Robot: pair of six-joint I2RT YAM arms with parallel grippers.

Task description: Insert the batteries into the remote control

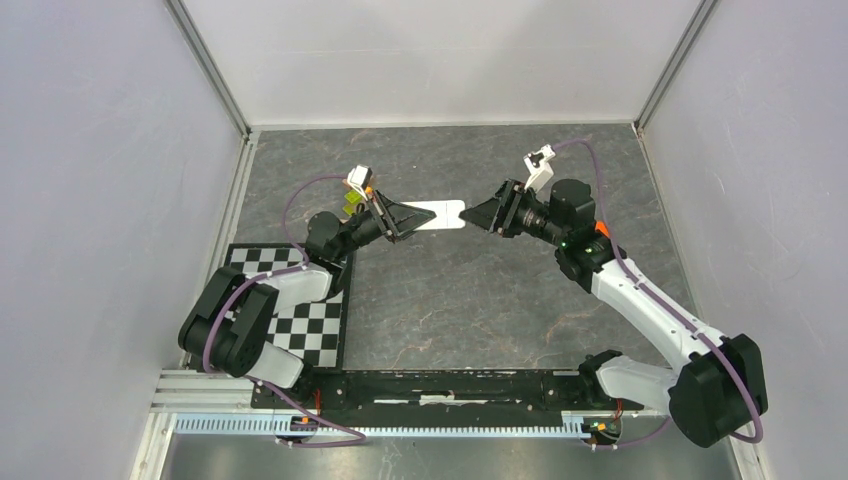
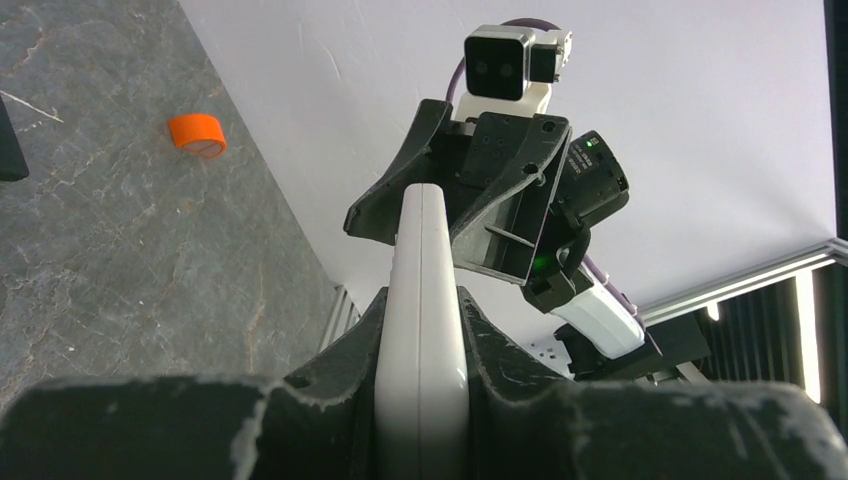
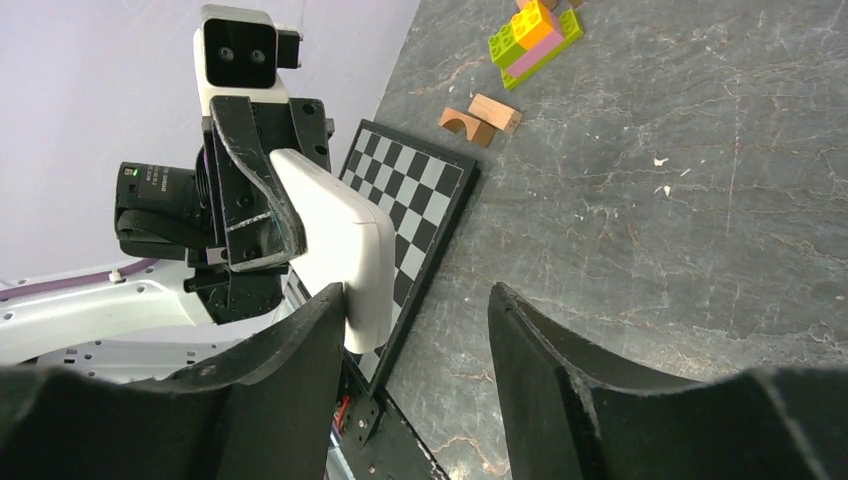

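The white remote control [image 1: 437, 215] is held flat above the table's middle, between the two arms. My left gripper [image 1: 398, 220] is shut on its near end; in the left wrist view the remote control [image 2: 420, 230] runs up from between my left gripper's [image 2: 422, 298] fingers. My right gripper [image 1: 482, 216] stands open at the far end. In the right wrist view the remote control [image 3: 340, 230] lies against the inner side of one finger of the right gripper [image 3: 417, 292], with a wide gap to the other. The batteries are out of view.
A roll of orange tape lies on the stone table near the back wall. A checkerboard [image 1: 300, 310] sits at the front left. Stacked coloured bricks [image 3: 535, 35] and wooden blocks [image 3: 482, 118] lie beyond it. A black object [image 2: 8, 150] shows at the left wrist view's edge.
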